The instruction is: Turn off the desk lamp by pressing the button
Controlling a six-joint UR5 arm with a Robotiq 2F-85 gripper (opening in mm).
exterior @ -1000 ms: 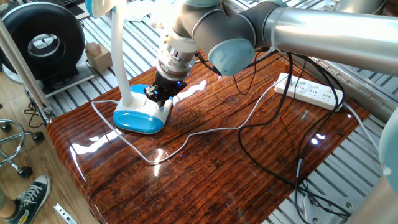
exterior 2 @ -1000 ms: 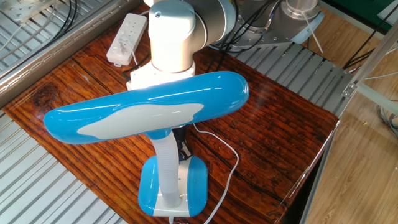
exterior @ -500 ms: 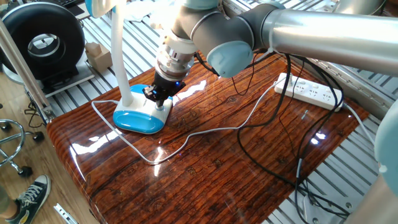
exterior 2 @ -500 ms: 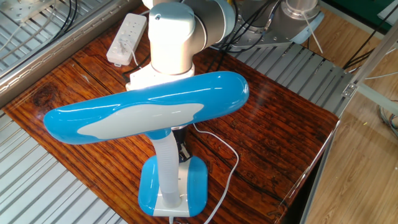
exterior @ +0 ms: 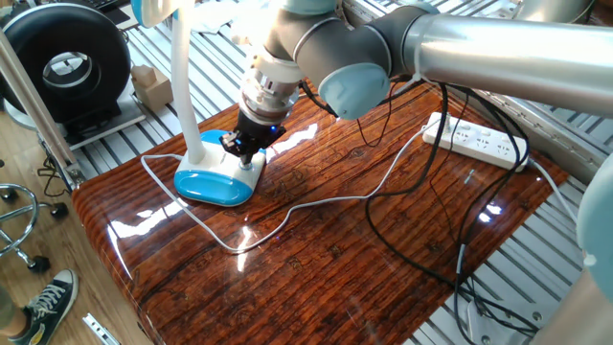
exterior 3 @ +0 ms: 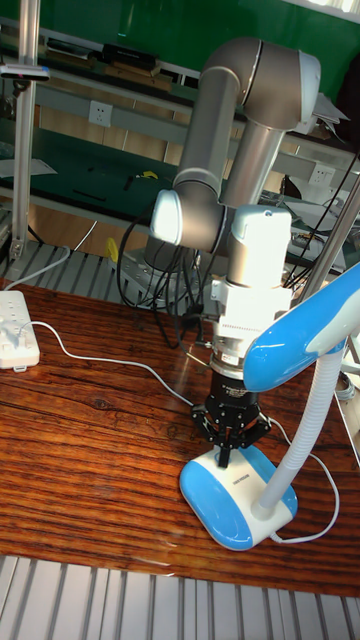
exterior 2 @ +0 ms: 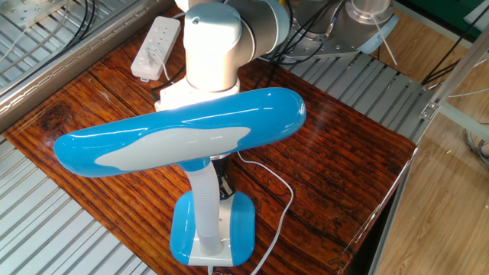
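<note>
The desk lamp has a light-blue base (exterior: 213,184) with a white panel (exterior 3: 237,478), a white neck (exterior: 184,86) and a broad blue head (exterior 2: 183,134). Bright light falls on the arm's wrist under that head. My gripper (exterior 3: 225,458) points straight down over the base, its black fingers drawn together to a tip that rests on the white panel. The gripper (exterior: 243,153) also shows at the base's right end. The button is hidden beneath the fingertips. In the other fixed view the lamp head covers most of the gripper.
The lamp's thin white cord (exterior: 316,201) loops across the wooden table (exterior: 316,278). A white power strip (exterior: 474,142) lies at the far right edge, with black cables (exterior: 431,259) trailing off it. A black round fan (exterior: 67,67) stands beyond the table's left.
Compared with one second ago the gripper has shifted very slightly down and left onto the lamp base. It has stayed still since half a second ago.
</note>
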